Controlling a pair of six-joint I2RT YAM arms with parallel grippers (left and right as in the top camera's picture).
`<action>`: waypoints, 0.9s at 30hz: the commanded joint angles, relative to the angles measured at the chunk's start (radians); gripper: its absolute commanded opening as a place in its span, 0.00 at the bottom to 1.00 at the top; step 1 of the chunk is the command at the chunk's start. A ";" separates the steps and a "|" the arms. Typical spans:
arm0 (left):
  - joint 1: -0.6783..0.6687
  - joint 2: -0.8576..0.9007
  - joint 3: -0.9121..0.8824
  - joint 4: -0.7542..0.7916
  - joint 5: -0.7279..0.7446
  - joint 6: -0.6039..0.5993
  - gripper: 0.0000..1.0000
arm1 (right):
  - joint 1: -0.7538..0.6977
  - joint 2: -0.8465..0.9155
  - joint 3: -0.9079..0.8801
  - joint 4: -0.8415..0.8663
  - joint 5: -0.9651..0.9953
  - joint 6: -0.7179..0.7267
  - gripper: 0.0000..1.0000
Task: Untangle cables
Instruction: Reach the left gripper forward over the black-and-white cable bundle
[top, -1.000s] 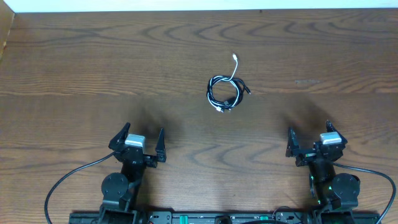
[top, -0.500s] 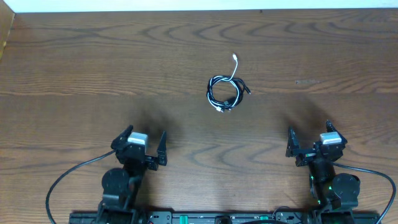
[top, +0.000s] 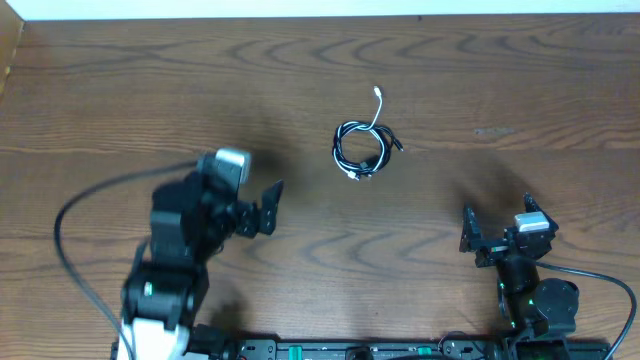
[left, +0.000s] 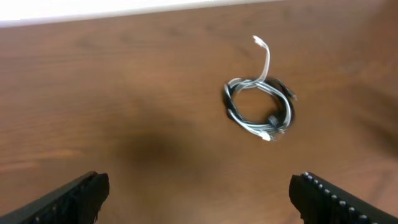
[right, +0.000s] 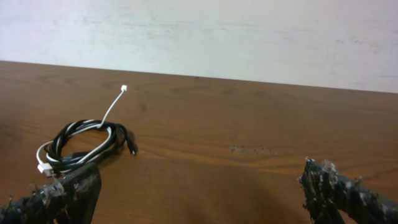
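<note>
The cables (top: 360, 149) lie on the table (top: 520, 80), a little past its middle, well away from both hands. The black cable (right: 69, 132) and the white cable (left: 268, 61) are wound together in one small ring. A white plug (top: 378, 92) sticks out of the ring at 12 o'clock, and a black plug (top: 399, 146) pokes out at 3 o'clock. Seen from above, the left hand (left: 199, 190) is at about 8 o'clock from the ring. It is wide open and holds nothing. The right hand (right: 199, 177) is at about 4 o'clock, farther off, and it too is wide open and holds nothing. I think a hand could pinch both cords at once, because they lie so close together, and a pull would then make the tangle tighter. The thin cords lie flat on the table, so the fingers might slip off them, or the whole ring might slide away. How the cords cross inside the ring is too small to make out. The left arm looks blurry from above. Each wrist view shows only the finger tips, cut off at the bottom edge.
</note>
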 joint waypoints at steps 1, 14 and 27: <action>-0.034 0.171 0.156 -0.087 0.075 -0.001 0.98 | -0.002 -0.005 -0.002 -0.003 -0.006 0.010 0.99; -0.167 0.665 0.599 -0.321 0.170 -0.053 0.98 | -0.002 -0.005 -0.002 -0.003 -0.006 0.010 0.99; -0.167 0.755 0.599 -0.218 0.177 -0.111 0.89 | -0.002 -0.005 -0.002 -0.003 -0.006 0.010 0.99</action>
